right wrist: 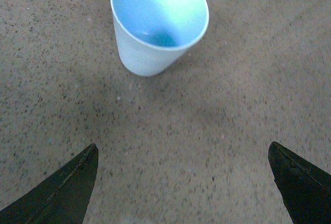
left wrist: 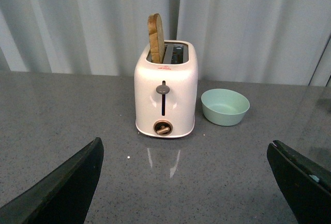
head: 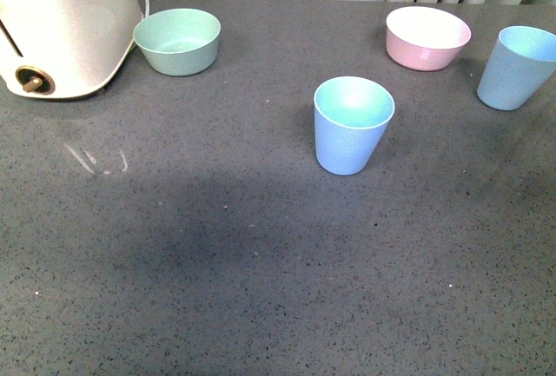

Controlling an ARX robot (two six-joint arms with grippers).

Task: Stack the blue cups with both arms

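- grey speckled surface [head: 217, 289] carries everything
- cream toaster [head: 61, 24] at far left of the front view; its lever side faces the left wrist camera
- left hand [left wrist: 185, 142]: fingers spread wide, gripping nothing, touching nothing; toaster straight ahead of it, no cup in its view
- right hand [right wrist: 183, 145]: fingers spread wide, empty, clear of the cup ahead
- mint-green bowl [head: 177, 40] just right of the toaster, small gap between them
- pink bowl [head: 427, 37] at the back right, just beside the right blue cup, small gap
- centre blue cup [head: 352, 128]: upright, mouth up, alone mid-surface, nearer the robot than both bowls, nothing beside it
- right blue cup [head: 517, 68]: upright, at the right edge of the front view, just right of the pink bowl; in the right wrist view it stands ahead of the right hand, within the span of the fingers, only bare surface between
- the two cups are well apart, not stacked
- slice of bread [left wrist: 156, 38] stands up out of one toaster slot
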